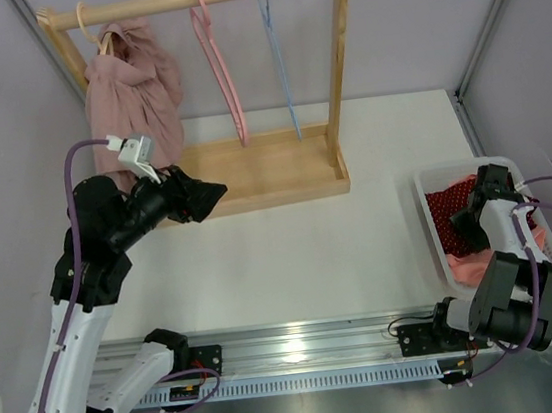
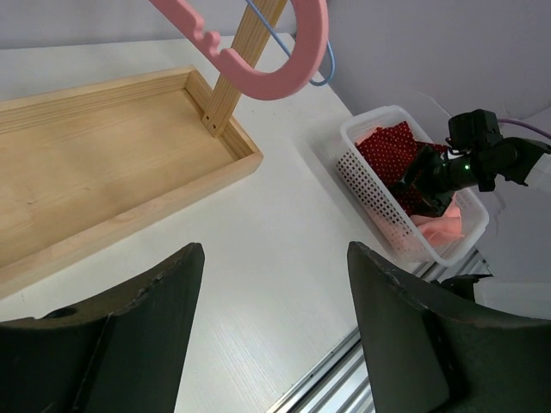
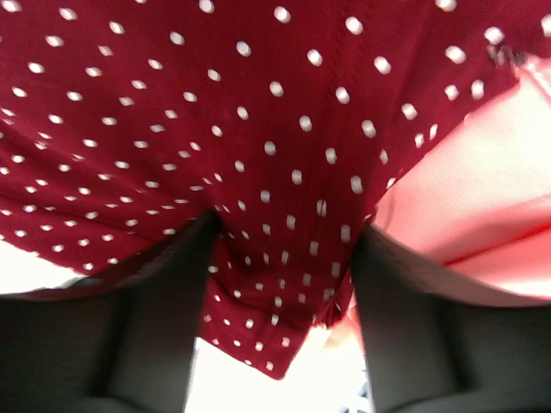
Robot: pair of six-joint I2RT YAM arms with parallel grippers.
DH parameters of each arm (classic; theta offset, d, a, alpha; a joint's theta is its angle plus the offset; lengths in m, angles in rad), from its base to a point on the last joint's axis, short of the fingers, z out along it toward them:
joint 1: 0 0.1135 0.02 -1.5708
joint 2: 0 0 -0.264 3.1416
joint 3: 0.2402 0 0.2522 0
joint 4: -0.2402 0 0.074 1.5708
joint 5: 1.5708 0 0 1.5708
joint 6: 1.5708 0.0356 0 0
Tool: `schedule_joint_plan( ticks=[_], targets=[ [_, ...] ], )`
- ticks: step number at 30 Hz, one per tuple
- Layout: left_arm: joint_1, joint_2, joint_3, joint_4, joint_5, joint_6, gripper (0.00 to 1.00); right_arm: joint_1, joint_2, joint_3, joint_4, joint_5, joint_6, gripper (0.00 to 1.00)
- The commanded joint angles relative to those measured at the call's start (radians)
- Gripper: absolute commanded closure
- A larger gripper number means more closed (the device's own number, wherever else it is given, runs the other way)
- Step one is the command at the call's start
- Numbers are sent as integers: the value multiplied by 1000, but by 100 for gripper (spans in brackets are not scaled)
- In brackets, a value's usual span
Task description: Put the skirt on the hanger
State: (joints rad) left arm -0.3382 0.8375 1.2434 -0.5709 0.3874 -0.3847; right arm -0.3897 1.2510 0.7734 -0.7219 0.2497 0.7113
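Over the white table [image 1: 292, 255], left fingers [image 2: 138, 344] gape empty; right fingers [image 3: 155, 327] straddle the skirt [image 3: 258, 129], grip unclear.

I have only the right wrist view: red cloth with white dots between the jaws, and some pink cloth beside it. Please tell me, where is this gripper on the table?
Observer: The right gripper is down inside a white basket at the near right of the table.
Operator: Is any hanger free for the skirt?
Observer: Yes, a pink hanger and a blue hanger hang bare on the wooden rack at the far side.
Operator: And the other arm?
Observer: The left gripper is open and holds nothing, near the front edge of the rack's wooden base.
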Motion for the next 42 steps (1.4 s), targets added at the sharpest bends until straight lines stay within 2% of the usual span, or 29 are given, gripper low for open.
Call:
schedule_joint_plan(
  ticks=[1, 2, 3, 4, 7, 13, 18, 19, 22, 26, 28, 29, 30, 31, 34, 35, 36, 37, 38, 39, 41, 42],
  targets=[
    [-7, -5, -15, 5, -8, -6, 27, -6, 7, 1, 93, -32, 7, 42],
    [-7, -5, -16, 3, -10, -11, 27, -6, 1, 3, 93, -39, 4, 59],
    [-8, -5, -21, 2, -12, -13, 28, -6, -7, 9, 93, -53, -6, 67],
    [-9, -5, -18, 2, -12, -13, 28, -6, -27, 23, 88, -61, -9, 80],
    [-10, 2, -19, -1, -21, -13, 28, -6, -86, 61, 52, -92, -26, 100],
    [-15, 20, -16, -3, -18, -11, 29, -8, -194, 260, -53, -113, -68, 100],
    [-19, 26, -21, -4, -21, -6, 29, 3, -223, 470, -100, -245, -101, 100],
    [-19, 28, -21, -4, -21, -5, 29, 43, -219, 503, -122, -269, -104, 100],
    [-19, 29, -32, -1, -22, -6, 29, 139, -196, 611, -155, -216, -102, 100],
    [-19, 34, -25, -3, -21, -8, 29, 306, -157, 711, -186, -221, -86, 100],
    [-19, 34, -21, -4, -22, -6, 29, 486, -147, 715, -186, -163, -67, 100],
    [-19, 37, -19, -6, -22, -6, 29, 549, -147, 707, -189, -120, -53, 100],
    [-19, 37, -18, -7, -21, -6, 29, 674, -148, 695, -186, -77, -23, 100],
    [-19, 37, -22, -9, -21, -6, 29, 730, -154, 654, -179, -16, -4, 100],
    [-19, 32, -36, -10, -22, -13, 29, 921, -144, 548, -145, 38, 60, 100],
    [-21, 29, -41, -6, -19, -16, 29, 969, -134, 522, -139, 58, 76, 98],
    [-21, 28, -47, -6, -18, -17, 28, 1015, -124, 497, -128, 77, 91, 77],
    [-21, 28, -51, -4, -16, -17, 28, 1093, -96, 471, -99, 95, 100, 63],
    [-21, 26, -67, -3, -15, -17, 28, 1118, -79, 430, -87, 94, 103, 52],
    [-22, 28, -73, -1, -12, -17, 28, 1135, -62, 414, -74, 83, 106, 36],
    [-27, 34, -103, 3, 5, -19, 28, 1152, -15, 380, -37, 65, 97, 24],
    [-36, 37, -117, 6, 8, -25, 28, 1151, -3, 371, -34, 68, 93, 23]
  ],
)
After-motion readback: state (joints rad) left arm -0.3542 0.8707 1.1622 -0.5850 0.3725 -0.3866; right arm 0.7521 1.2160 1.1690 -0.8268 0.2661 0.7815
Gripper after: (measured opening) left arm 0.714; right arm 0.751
